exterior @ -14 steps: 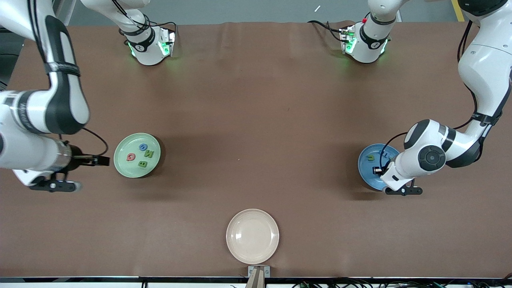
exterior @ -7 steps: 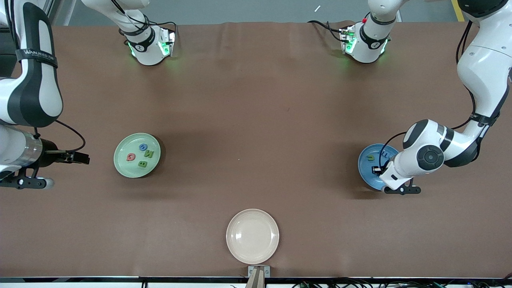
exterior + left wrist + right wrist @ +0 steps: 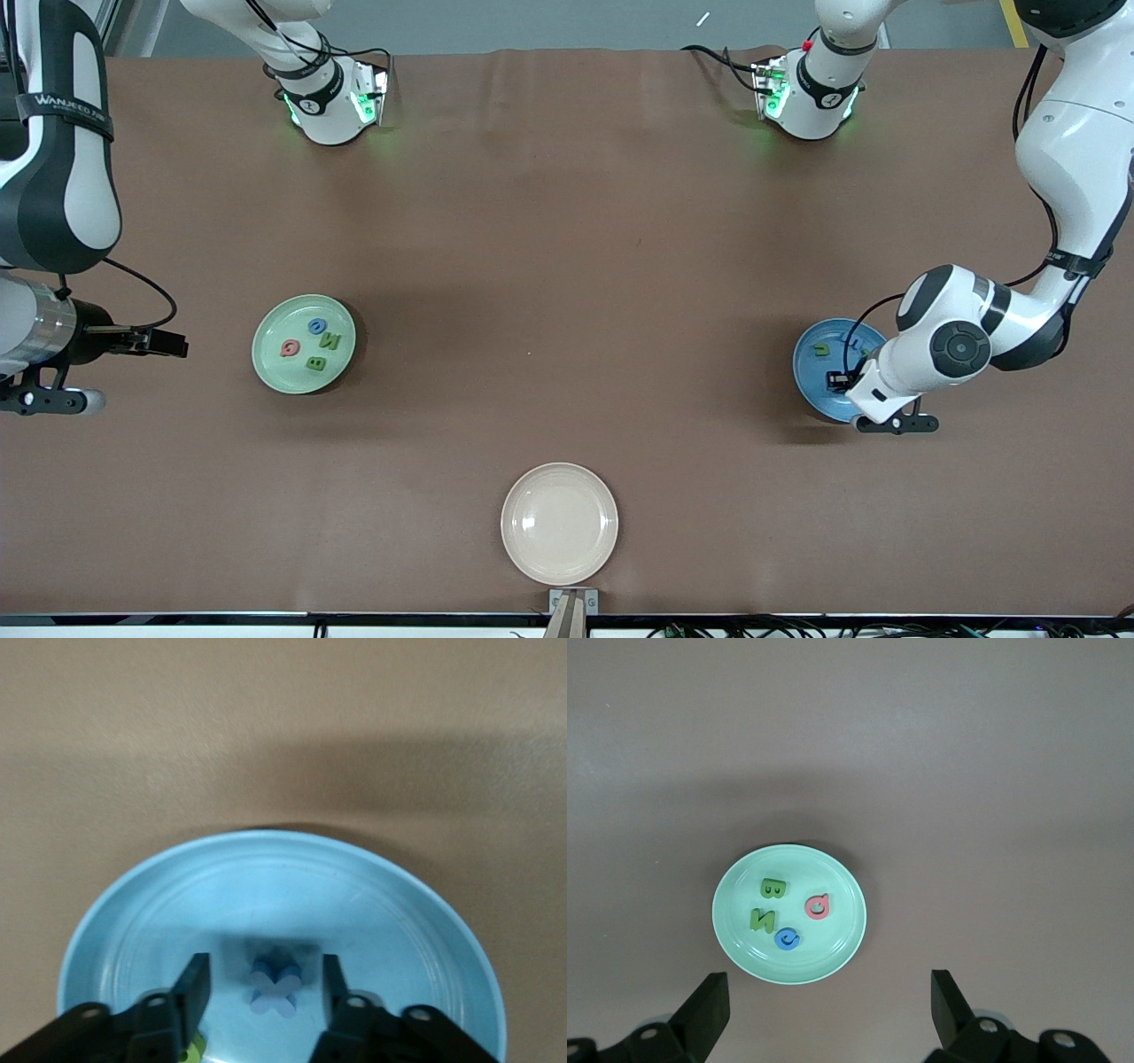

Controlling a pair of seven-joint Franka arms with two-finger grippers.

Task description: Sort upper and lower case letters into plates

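Brown cloth covers the table [image 3: 567,266], which carries three plates. Toward the right arm's end sits the pale green plate [image 3: 270,359], holding four letters: a green B [image 3: 315,362], a green N [image 3: 330,342], a pinkish red Q-like letter [image 3: 289,347] and a blue round letter [image 3: 316,326]. Toward the left arm's end sits the blue plate [image 3: 811,381], partly covered by the left arm; in it lie a blue x [image 3: 275,989], a green letter [image 3: 822,349] and another green piece [image 3: 196,1047] mostly hidden. Nearest the front camera stands the cream plate [image 3: 559,523], with nothing in it. The left gripper [image 3: 262,988] hangs low over the blue plate, fingers apart on either side of the blue x without touching it. The right gripper [image 3: 829,997] waits near the green plate, at the table's end, jaws spread wide and holding nothing.
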